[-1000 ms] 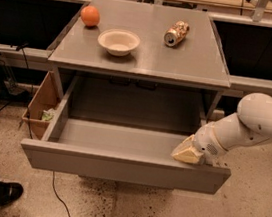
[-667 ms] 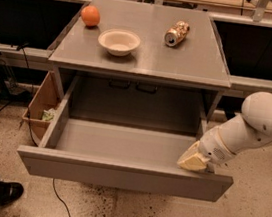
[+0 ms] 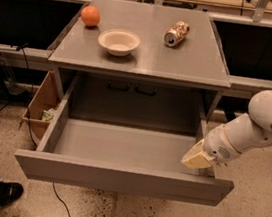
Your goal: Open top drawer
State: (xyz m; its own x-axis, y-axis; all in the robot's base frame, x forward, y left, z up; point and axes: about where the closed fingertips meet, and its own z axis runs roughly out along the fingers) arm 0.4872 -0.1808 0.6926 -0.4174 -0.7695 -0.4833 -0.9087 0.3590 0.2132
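Top drawer [image 3: 121,176]: pulled well out from under the counter [image 3: 183,61], its flat front nearest the camera and its shallow grey interior open to view with nothing in it
Gripper [image 3: 198,159]: cream tip at the drawer's right front corner, just inside the front panel and against the right side wall; the white arm comes in from the right edge of the view
Grip: closed; cannot tell whether it pinches the panel or only hooks behind it
Just changed: over the last second the drawer front has slid further toward the camera, more at first and only slightly in the last stretch, and the gripper has travelled with it, a little down and to the right
Meaning for the task: judged from how much of the interior shows, the drawer counts as open; the slowing suggests the pull is near its end
Left to do: probably only to let go and lift clear of the front corner without nudging the drawer back
On the counter: an orange [image 3: 90,16], a bowl [image 3: 118,42] and a can [image 3: 176,34] lying on its side, all unmoved by the pull
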